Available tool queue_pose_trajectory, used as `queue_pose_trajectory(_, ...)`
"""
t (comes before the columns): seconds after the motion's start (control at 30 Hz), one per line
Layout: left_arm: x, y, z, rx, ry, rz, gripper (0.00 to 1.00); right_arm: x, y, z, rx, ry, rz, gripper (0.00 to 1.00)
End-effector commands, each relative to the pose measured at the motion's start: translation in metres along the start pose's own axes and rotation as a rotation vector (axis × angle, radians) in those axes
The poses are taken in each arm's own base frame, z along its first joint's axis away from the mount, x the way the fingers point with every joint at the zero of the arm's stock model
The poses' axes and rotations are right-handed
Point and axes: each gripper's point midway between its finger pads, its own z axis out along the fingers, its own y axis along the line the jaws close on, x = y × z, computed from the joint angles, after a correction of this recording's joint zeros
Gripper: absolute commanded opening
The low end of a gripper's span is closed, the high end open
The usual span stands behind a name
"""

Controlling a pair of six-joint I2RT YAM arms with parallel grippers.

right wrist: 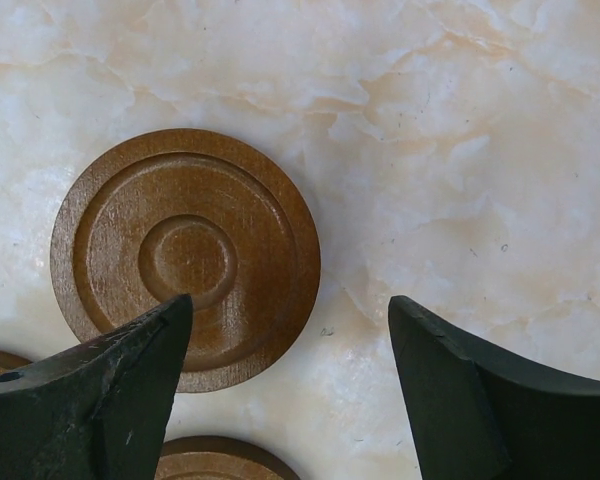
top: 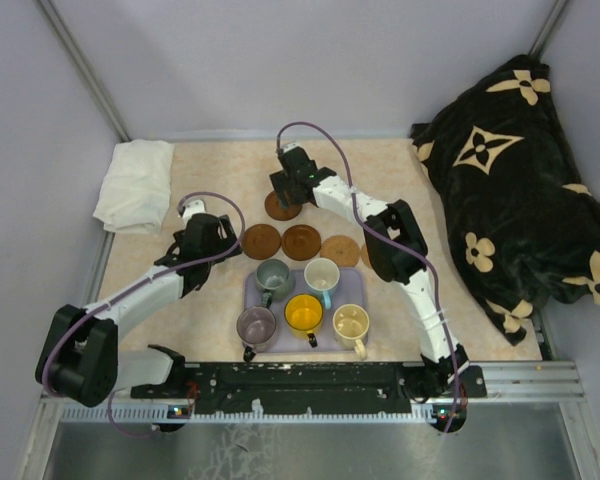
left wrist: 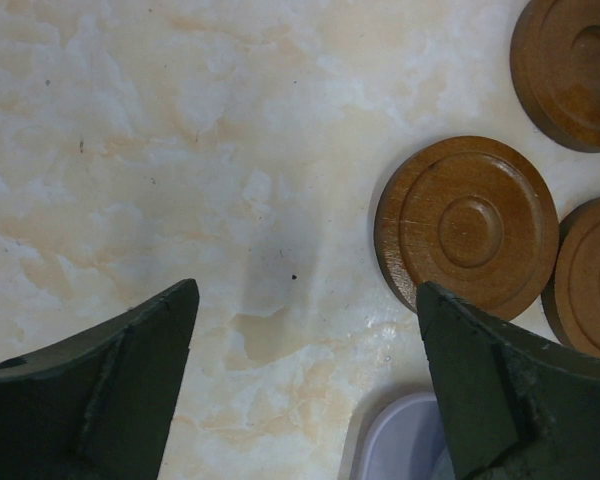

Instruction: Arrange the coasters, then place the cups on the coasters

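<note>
Four brown coasters point(top: 261, 240) point(top: 301, 241) point(top: 340, 250) lie in a row behind the lavender tray point(top: 352, 291). A further coaster point(top: 280, 210) lies behind that row, and my right gripper point(top: 288, 188) hovers open over it. In the right wrist view the gripper point(right wrist: 290, 300) has its left finger above that coaster point(right wrist: 185, 240) and bare table in the gap. My left gripper point(top: 218, 252) point(left wrist: 308, 288) hangs open over bare table just left of the row's end coaster point(left wrist: 470, 225). Grey-green point(top: 273, 277), white-and-blue point(top: 321, 276), mauve point(top: 256, 326), orange-yellow point(top: 303, 313) and cream point(top: 350, 323) cups stand on the tray.
A folded white cloth point(top: 135, 185) lies at the back left. A black flowered blanket point(top: 520, 170) fills the right side. The tray's corner point(left wrist: 410, 440) shows below the left gripper. Metal frame posts and grey walls bound the table.
</note>
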Motion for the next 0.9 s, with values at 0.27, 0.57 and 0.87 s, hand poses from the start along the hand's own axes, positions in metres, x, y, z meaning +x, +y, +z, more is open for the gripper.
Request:
queue_pose_trajectory(0.27, -0.022, 0.003, -0.005, 0.011, -0.090, -0.073, 0.90, 0.015, 0.003, 0.012, 0.000, 0.033, -0.031, 0.78)
queue_pose_trajectory(0.57, -0.023, 0.005, -0.007, 0.012, -0.101, -0.091, 0.93, 0.023, -0.003, 0.017, 0.044, 0.055, -0.024, 0.76)
queue_pose_trajectory(0.87, -0.017, -0.002, 0.003, 0.027, -0.052, -0.025, 0.47, 0.066, -0.048, 0.008, 0.228, 0.143, 0.027, 0.56)
